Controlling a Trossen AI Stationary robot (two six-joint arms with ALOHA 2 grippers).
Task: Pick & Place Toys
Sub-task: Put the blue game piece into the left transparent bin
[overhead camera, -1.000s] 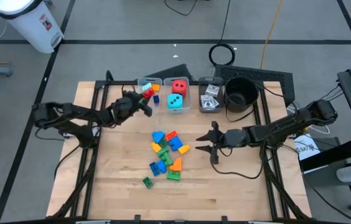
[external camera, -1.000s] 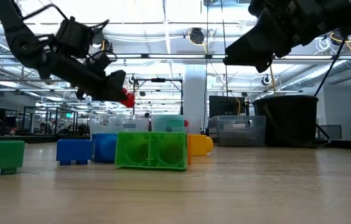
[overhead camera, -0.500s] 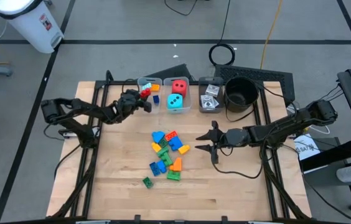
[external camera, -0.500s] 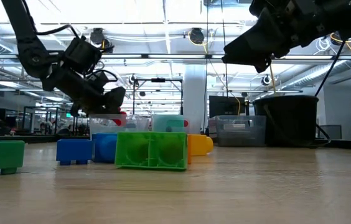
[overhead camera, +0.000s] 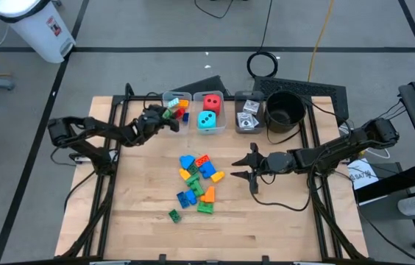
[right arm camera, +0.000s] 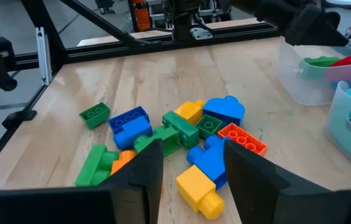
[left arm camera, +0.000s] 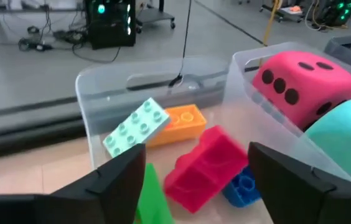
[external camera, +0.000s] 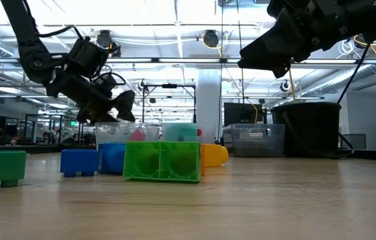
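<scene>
high view: left gripper (overhead camera: 169, 116) over clear plastic bin (overhead camera: 166, 98), fingers spread, empty
red plastic brick (left arm camera: 208, 167): lying in that bin
right gripper (overhead camera: 241, 174): partly parted, empty, beside loose brick pile (overhead camera: 197, 181)

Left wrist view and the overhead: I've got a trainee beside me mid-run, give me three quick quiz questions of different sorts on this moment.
1. True or false: the left gripper is shut on the red brick.
2. Which sits in the bin next to the brick bin? A) two foam dice B) cards C) the black pot
3. Fill in: the right gripper hovers beside the loose ____ pile.

Key: 1 false, the fingers are open above it; 2 A; 3 brick.
</scene>
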